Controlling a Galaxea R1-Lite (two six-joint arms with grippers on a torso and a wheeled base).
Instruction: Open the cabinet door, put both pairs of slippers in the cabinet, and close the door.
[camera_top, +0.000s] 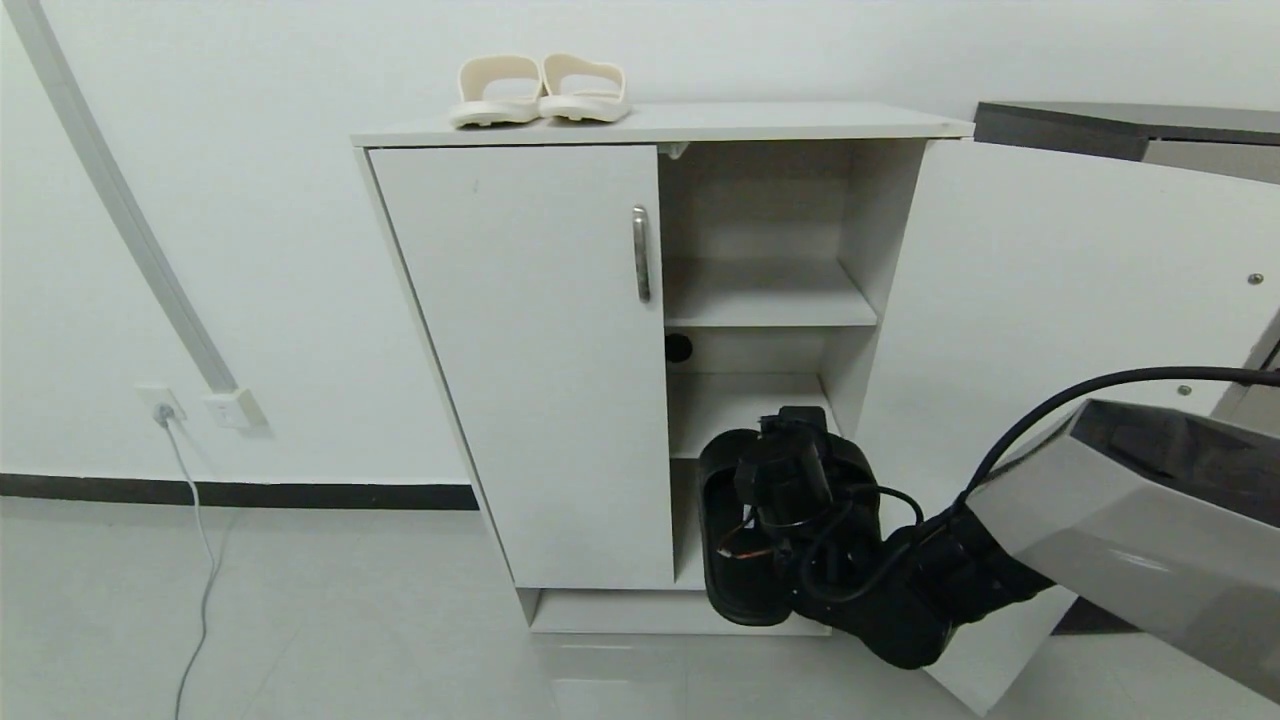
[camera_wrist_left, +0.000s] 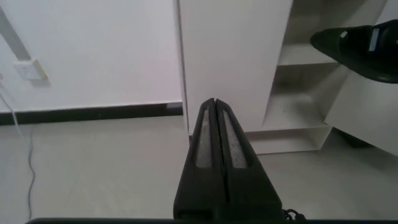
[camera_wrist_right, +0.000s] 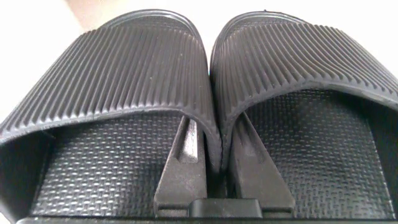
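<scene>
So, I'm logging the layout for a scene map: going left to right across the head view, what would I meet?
In order: wall socket → cream slippers → black slippers → open cabinet door.

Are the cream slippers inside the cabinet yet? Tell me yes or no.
No, the cream slippers sit side by side on top of the cabinet, not inside it.

The left gripper (camera_wrist_left: 214, 106) has its fingers (camera_wrist_left: 204, 143) pressed together with nothing between them, above the grey floor (camera_wrist_left: 93, 174) before the white cabinet (camera_wrist_left: 233, 56). One door is closed. Beside it, shelves (camera_wrist_left: 298, 59) show in the open bay, with the black slippers (camera_wrist_left: 351, 46) just in front. A wall socket (camera_wrist_left: 31, 70) sits well apart.
</scene>
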